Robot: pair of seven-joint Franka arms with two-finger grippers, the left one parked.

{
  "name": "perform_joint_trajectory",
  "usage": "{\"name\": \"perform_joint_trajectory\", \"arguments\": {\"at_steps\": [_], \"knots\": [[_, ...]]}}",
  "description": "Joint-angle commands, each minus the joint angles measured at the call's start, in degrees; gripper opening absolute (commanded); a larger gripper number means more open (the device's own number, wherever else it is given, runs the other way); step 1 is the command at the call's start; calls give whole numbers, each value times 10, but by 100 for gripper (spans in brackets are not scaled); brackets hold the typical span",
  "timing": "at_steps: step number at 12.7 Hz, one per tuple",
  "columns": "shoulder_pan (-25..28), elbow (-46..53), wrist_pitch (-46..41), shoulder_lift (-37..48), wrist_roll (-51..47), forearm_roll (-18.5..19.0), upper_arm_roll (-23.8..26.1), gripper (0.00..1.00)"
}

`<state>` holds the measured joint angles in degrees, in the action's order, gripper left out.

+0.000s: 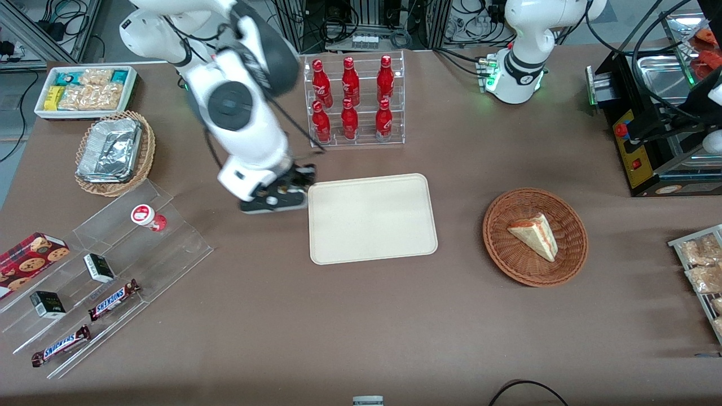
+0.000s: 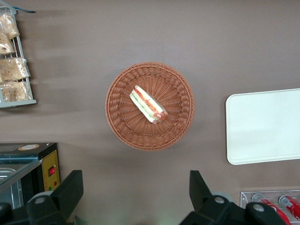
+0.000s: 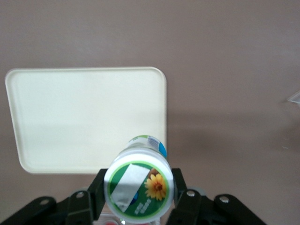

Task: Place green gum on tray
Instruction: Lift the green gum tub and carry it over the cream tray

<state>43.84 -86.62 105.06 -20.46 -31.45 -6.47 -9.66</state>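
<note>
1. Pincer [image 3: 138, 197] of the right arm grips the green gum [image 3: 138, 187], 1 finger [image 3: 99, 192] pressed against each side of the bottle just below its lid.
2. Seen from the front, the pincer [image 1: 282, 194] hangs above the brown desk [image 1: 361, 316], just beside the tray's [image 1: 372, 217] short edge on the working arm's side.
3. From the wrist camera, the gum's white lid with its green ring and flower mark faces the lens, and the tray [image 3: 89, 117] lies bare below it.
4. On the clear stepped shelf [image 1: 107, 265] toward the working arm's end stand a red-lidded gum bottle [image 1: 148, 216], 2 small dark boxes and 2 Snickers bars [image 1: 113, 299].
5. Toward the parked arm's end, a wicker basket [image 1: 535, 237] holds a sandwich wedge [image 1: 535, 234].
6. Farther from the front camera than the tray, a clear rack [image 1: 354, 100] holds 6 red cola bottles.
</note>
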Motion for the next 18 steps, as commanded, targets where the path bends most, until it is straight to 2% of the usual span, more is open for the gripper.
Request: {"name": "perform_joint_trajectory", "arguments": {"at_steps": [1,4,10,18], "knots": [[28,49,42,-65,-53,-12,-6,0],[62,48,103,-112,-116,-14,-5,0],[87,43,219,-199,-129,-16,-5,0],[107,30,249,-230,-137,-37,4,0]]}}
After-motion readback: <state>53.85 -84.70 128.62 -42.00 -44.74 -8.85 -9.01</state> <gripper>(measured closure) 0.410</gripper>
